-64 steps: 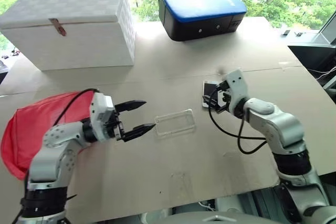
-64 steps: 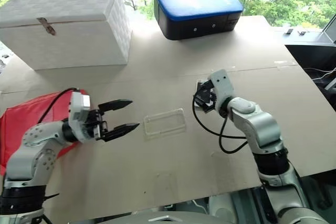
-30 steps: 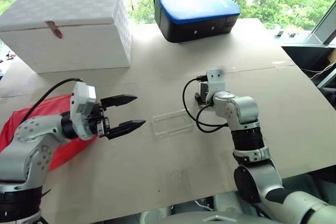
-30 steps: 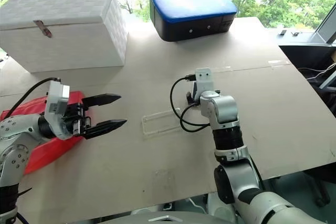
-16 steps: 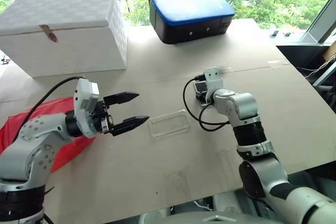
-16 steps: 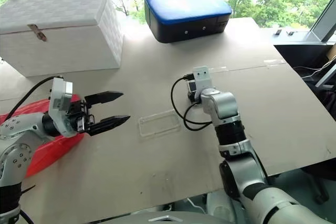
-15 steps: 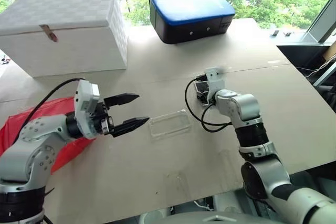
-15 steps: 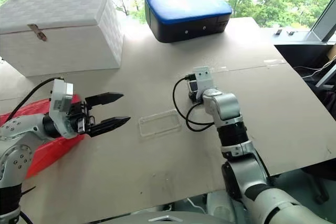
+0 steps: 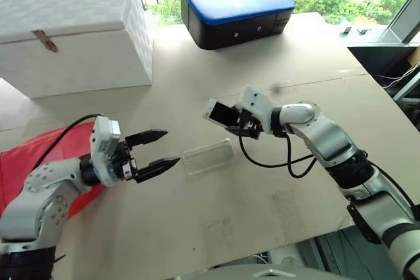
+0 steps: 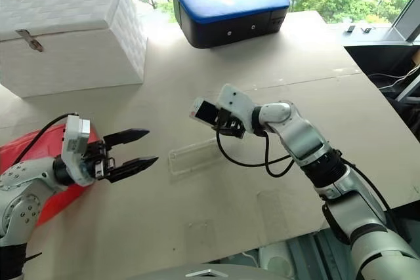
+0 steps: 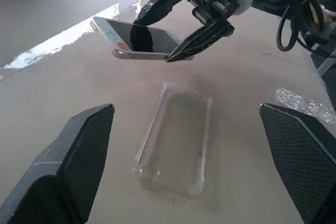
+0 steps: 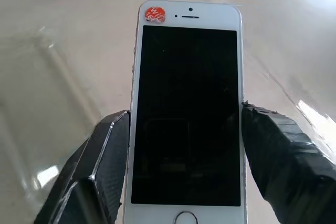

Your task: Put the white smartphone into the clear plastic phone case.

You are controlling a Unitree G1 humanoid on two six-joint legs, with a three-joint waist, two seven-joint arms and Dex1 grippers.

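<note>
The right gripper pinches the white smartphone by its long edges, carrying it in the air just above and beyond the clear plastic phone case lying on the table; the left gripper, jaws apart and empty, waits just beside the case. Slim, rigid and glossy, the phone looks prone to slipping; the light shell may skid. A red pouch lies behind the left gripper, a white box and a blue-lidded case well beyond; nothing blocks the way
</note>
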